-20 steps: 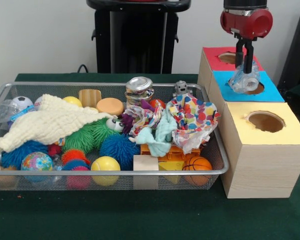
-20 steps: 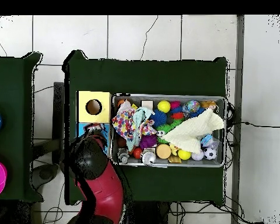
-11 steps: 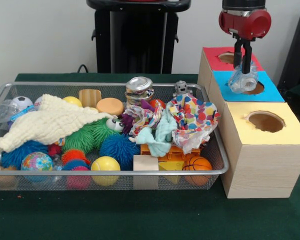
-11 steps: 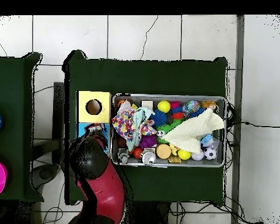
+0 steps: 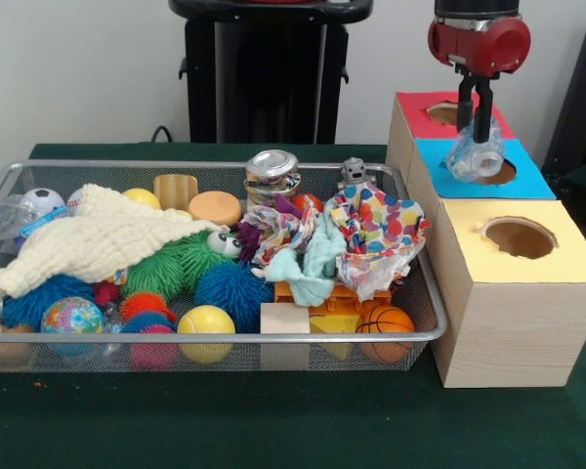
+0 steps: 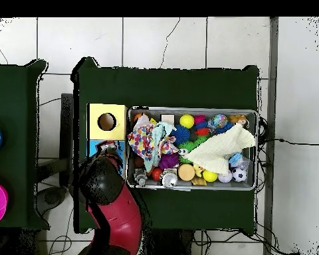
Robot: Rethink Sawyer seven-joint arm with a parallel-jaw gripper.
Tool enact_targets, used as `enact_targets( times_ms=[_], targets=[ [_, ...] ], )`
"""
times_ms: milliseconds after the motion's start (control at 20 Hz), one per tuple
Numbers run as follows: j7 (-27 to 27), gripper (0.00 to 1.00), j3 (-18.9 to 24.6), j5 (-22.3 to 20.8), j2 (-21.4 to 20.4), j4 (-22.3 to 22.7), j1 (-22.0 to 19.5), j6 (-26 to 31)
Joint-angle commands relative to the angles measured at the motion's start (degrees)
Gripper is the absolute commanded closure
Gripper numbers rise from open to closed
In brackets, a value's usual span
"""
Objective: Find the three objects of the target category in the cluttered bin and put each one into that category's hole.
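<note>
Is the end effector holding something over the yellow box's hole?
No, the end effector holds a clear plastic item above the blue box, while the yellow box sits nearer the camera.

Wire-mesh metal bin (image 5: 39, 176), bright finish. Cream cloth (image 5: 98, 244), rough waffle weave. Spotted cloth (image 5: 386, 234), thin, crumpled. Shiny metal tin (image 5: 272, 174). Rubbery spiky balls (image 5: 230, 290), matt. Glossy yellow ball (image 5: 206, 323). Bare wooden block (image 5: 284, 319). Wood-grain boxes (image 5: 513, 337), matt coloured tops. Clear crinkled plastic object (image 5: 477, 156) in black gripper (image 5: 474, 127). Table cover (image 5: 273, 420): matt green cloth.
</note>
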Motion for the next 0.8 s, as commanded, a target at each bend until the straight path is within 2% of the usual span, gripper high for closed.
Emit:
enact_targets(
  times_ms=[50, 350, 600, 800],
  targets=[
    [17.71, 1.00, 7.64, -0.55, -0.50, 4.55, -1.06, 0.45],
    [16.50, 1.00, 8.00, 0.23, -0.88, 5.22, -0.94, -0.09],
    [14.09, 1.00, 9.10, 3.46, -1.19, 6.13, -0.33, -1.34],
    [14.10, 1.00, 9.21, 2.51, -1.11, 6.36, -0.49, -1.63]
  ],
)
